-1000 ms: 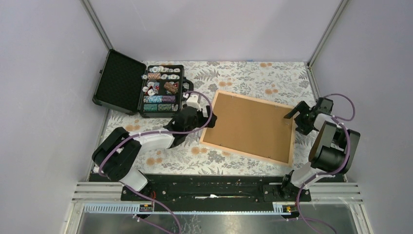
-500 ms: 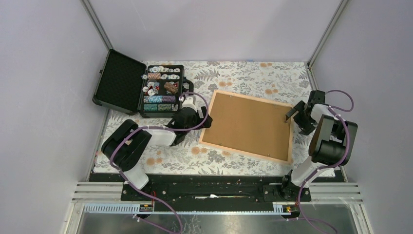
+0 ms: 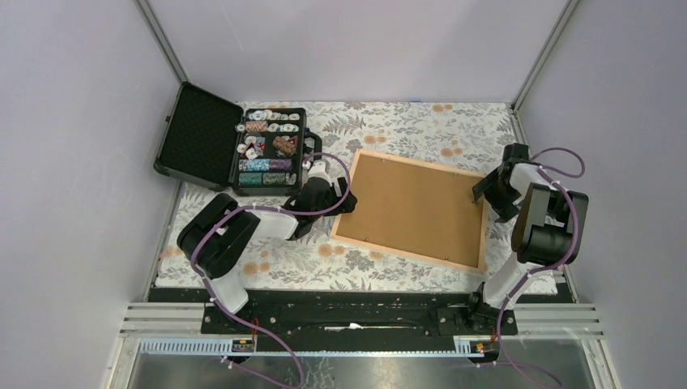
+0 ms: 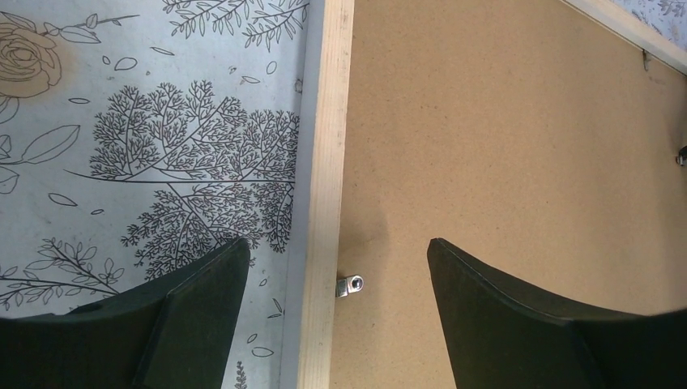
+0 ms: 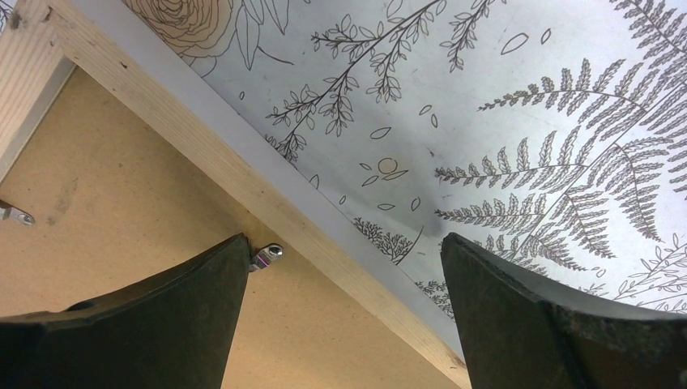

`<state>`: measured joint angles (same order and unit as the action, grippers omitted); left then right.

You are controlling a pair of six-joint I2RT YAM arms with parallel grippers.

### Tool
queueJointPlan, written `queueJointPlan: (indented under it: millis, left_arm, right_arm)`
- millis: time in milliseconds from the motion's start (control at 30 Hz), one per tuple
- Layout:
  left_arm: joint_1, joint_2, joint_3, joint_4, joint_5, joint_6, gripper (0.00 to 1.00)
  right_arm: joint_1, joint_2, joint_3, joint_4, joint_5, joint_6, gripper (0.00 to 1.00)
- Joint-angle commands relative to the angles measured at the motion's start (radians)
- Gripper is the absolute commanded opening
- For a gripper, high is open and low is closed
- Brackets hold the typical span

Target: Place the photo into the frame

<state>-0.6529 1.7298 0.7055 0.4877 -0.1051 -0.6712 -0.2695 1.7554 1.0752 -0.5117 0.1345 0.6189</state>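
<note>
The frame [image 3: 405,254] lies face down in the middle of the flowered table, its brown backing board [image 3: 415,207] uppermost. The photo is hidden. My left gripper [image 3: 345,203] is open at the frame's left side. In the left wrist view the left gripper [image 4: 339,267] straddles the wooden rail [image 4: 328,162], with a small metal tab [image 4: 350,284] between the jaws. My right gripper [image 3: 484,191] is open at the frame's right side near the far corner. In the right wrist view the right gripper [image 5: 344,251] spans the rail [image 5: 243,174], its left finger beside a tab [image 5: 267,254].
An open black case of poker chips [image 3: 243,150] stands at the back left, just behind my left gripper. Grey walls and metal posts close in the table on the left, back and right. Another metal tab [image 5: 14,214] sticks out over the backing board.
My left arm has folded in and its gripper has turned a little at the frame's left rail, jaws slightly narrower. My right gripper has turned near the frame's far right corner.
</note>
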Motion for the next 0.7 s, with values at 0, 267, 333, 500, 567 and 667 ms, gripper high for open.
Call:
queueJointPlan:
  millis: [0,267,333,500,567,667]
  left_arm:
    - [-0.002,-0.001,0.020,0.037,0.018,-0.005,0.84]
    - [-0.002,0.002,0.022,0.040,0.022,-0.004,0.84]
    - [-0.002,0.002,0.022,0.040,0.030,-0.002,0.84]
    - [-0.002,0.001,0.020,0.041,0.032,-0.001,0.83]
    - [-0.002,-0.001,0.019,0.041,0.032,-0.001,0.83]
    - [-0.002,-0.001,0.017,0.043,0.033,-0.001,0.82]
  right_arm:
    - [0.016,0.028,0.021,-0.057,0.070,0.037,0.95]
    - [0.051,0.032,-0.001,-0.066,0.087,0.022,0.90]
    - [0.053,0.018,-0.021,-0.060,0.082,0.010,0.88]
    - [0.052,-0.021,-0.049,-0.059,0.108,-0.026,0.82]
    - [0.052,-0.032,-0.055,-0.056,0.102,-0.036,0.79]
    - [0.053,-0.045,-0.061,-0.054,0.090,-0.049,0.75]
